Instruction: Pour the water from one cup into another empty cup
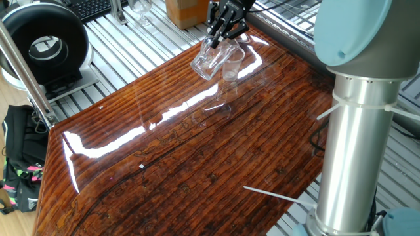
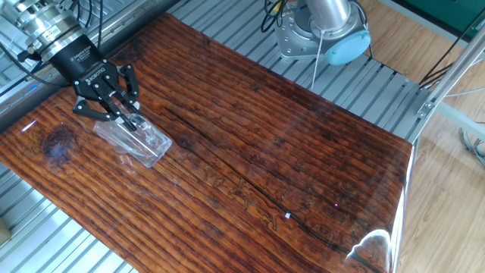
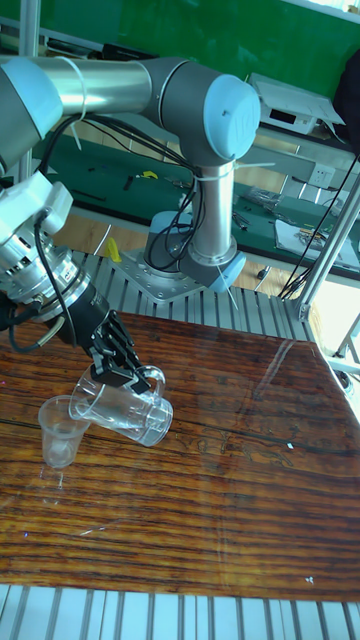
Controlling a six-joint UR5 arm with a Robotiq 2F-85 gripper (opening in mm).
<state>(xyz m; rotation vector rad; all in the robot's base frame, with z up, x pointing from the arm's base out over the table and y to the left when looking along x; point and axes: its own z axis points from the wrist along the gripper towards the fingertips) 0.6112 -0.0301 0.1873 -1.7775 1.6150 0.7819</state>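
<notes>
1. Water isn't really visible to me in either cup, glass is too clear to tell.
2. Gripper is clamping the glass mug by its handle, holding it tipped nearly sideways just below the fingers.
3. Mug's mouth is leaning over the small tapered cup, which is standing upright on the wooden table, just beside and below the gripper.

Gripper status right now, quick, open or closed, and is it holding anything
Gripper: closed on the glass mug, holding it tipped with its mouth toward the small clear cup.
</notes>
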